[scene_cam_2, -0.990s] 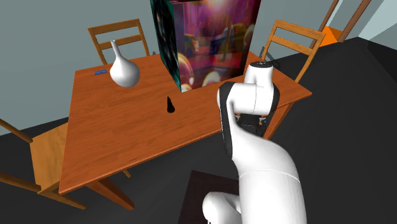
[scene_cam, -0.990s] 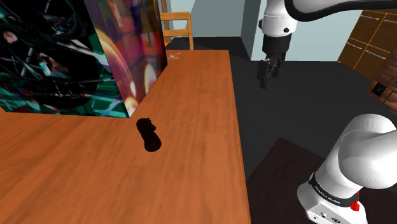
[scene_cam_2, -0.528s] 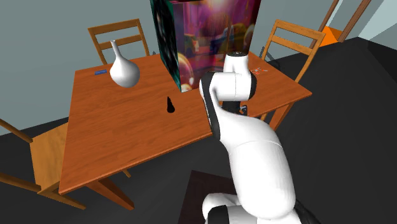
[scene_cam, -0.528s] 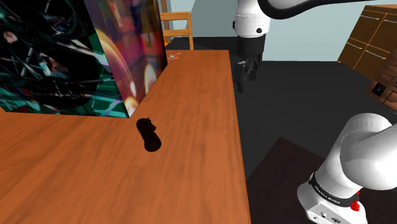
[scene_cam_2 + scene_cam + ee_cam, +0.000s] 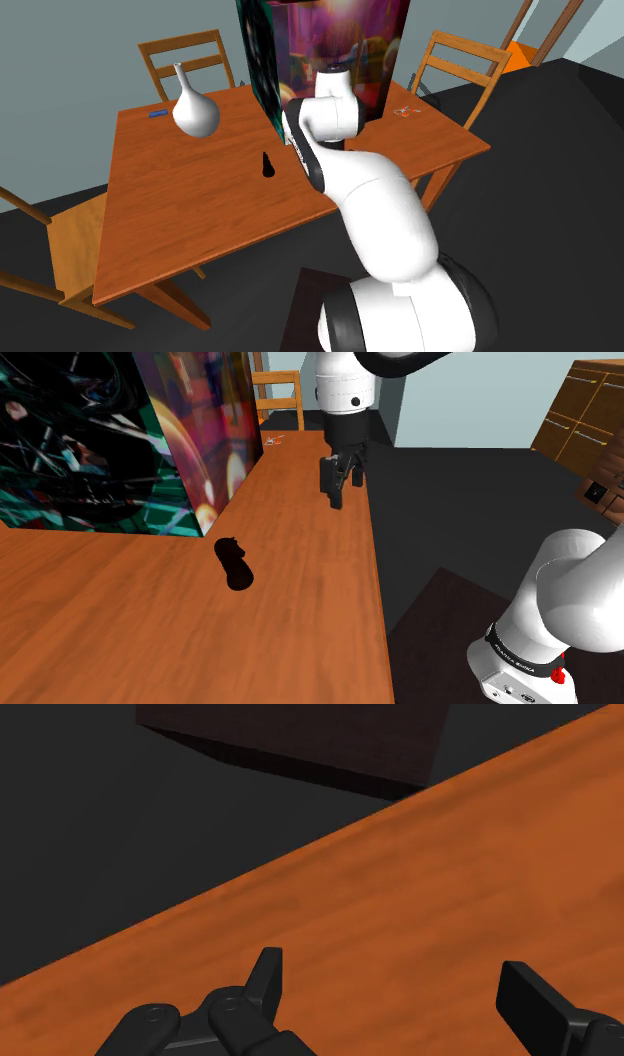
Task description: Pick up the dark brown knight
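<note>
Wooden table (image 5: 300, 617) is bearing a tall, colourfully patterned block (image 5: 150, 442) at the shoulder view's left. The dark brown knight (image 5: 233, 563) is sitting near its corner. Further right, the gripper (image 5: 336, 487) is hovering by the table's edge, fingers standing apart, holding nothing.

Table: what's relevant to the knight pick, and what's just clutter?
Job:
- dark knight, on the table
- gripper, open, over the table near its edge, apart from the knight

Lying about:
- white vase
- tall patterned box
- small blue item
- chairs
</note>
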Controlling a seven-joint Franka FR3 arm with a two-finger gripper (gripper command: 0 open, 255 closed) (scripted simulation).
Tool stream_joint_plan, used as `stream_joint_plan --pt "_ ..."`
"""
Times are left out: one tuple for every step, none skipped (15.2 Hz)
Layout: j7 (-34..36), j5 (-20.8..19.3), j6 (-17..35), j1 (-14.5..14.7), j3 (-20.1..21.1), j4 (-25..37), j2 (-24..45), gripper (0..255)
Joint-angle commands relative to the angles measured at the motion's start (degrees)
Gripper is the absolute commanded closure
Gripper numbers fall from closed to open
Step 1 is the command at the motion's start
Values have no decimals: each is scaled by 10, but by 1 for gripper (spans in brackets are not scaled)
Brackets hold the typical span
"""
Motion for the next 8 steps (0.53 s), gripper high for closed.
stream_joint_plan --pt "12 4 3 9 16 26 29 0" --pt "18 5 2 13 25 43 44 0" --pt "25 5 2 17 33 60 60 0" --pt "31 5 0 21 41 77 76 0" --pt "38 4 -1 25 49 95 92 0" --pt "45 3 -3 29 57 114 109 0" --pt "51 1 -5 34 65 133 126 0" --pt "58 -2 -8 39 72 153 143 0"
